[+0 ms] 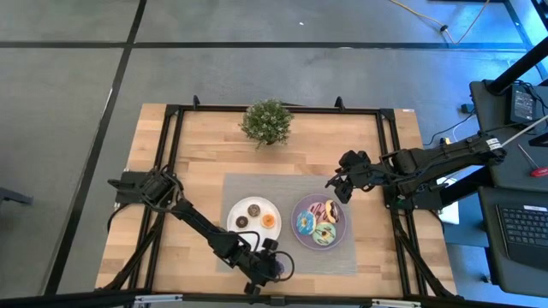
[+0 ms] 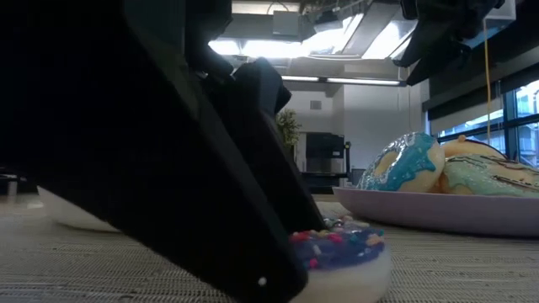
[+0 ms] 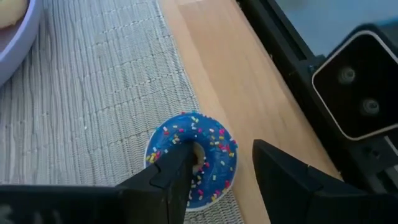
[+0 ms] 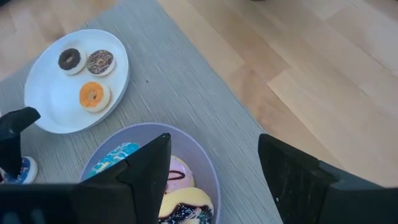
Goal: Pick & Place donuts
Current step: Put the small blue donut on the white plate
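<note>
A mini donut with purple-blue frosting and sprinkles [image 3: 193,158] [image 2: 345,252] lies flat on the grey mat near its near edge. My left gripper [image 3: 221,149] [image 1: 267,263] is down at it and open. One finger is at the donut's hole and the other is outside the ring, over the wood. Three minis, dark brown [image 4: 69,59], sprinkled brown [image 4: 99,61] and orange [image 4: 94,95], lie on the white plate [image 1: 253,205]. The larger frosted donuts lie on the purple plate [image 1: 341,233]. My right gripper [image 4: 212,143] [image 1: 336,184] hovers open above that plate's far side. My left gripper comes at the mini donut slanting down from above. One finger [image 3: 180,165] has its tip at the hole's edge [image 3: 200,155]; the other finger [image 3: 280,174] stands clear of the outer rim. Whether the first finger touches the donut, I cannot tell. The donut rests on the mat.
A green potted plant [image 1: 267,121] stands near the table's far edge. The grey mat [image 1: 257,184] lies under both plates. A black frame rail [image 3: 292,56] runs along the near edge, close to the donut. Bare wood lies left of and beyond the mat.
</note>
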